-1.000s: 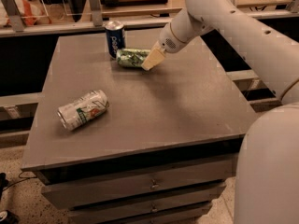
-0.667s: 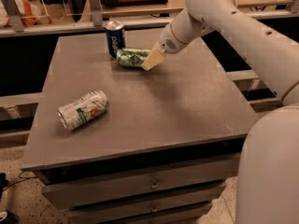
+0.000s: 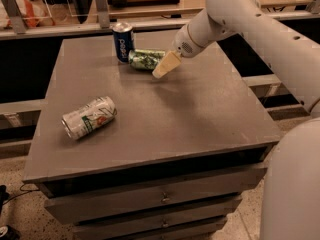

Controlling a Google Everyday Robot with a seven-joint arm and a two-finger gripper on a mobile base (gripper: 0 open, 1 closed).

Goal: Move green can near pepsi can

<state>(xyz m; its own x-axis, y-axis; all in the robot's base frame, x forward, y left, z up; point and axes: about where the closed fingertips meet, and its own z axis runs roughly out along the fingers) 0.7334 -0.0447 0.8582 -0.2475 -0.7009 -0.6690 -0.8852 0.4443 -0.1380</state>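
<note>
The green can (image 3: 144, 59) lies on its side on the grey table top (image 3: 200, 114) at the back, just right of the pepsi can (image 3: 123, 42). The pepsi can stands upright, dark blue with white lettering and a silver top. The two cans are almost touching. My gripper (image 3: 164, 65) hangs from the white arm (image 3: 225, 14), which comes in from the upper right. It sits at the green can's right end, low over the table. The gripper hides that end of the can.
A white can with green and red markings (image 3: 89, 117) lies on its side at the front left of the table. The table has drawers (image 3: 160, 199) below its front edge. A rail with a shelf (image 3: 100, 26) runs behind the table. My white base (image 3: 295, 184) stands at the right.
</note>
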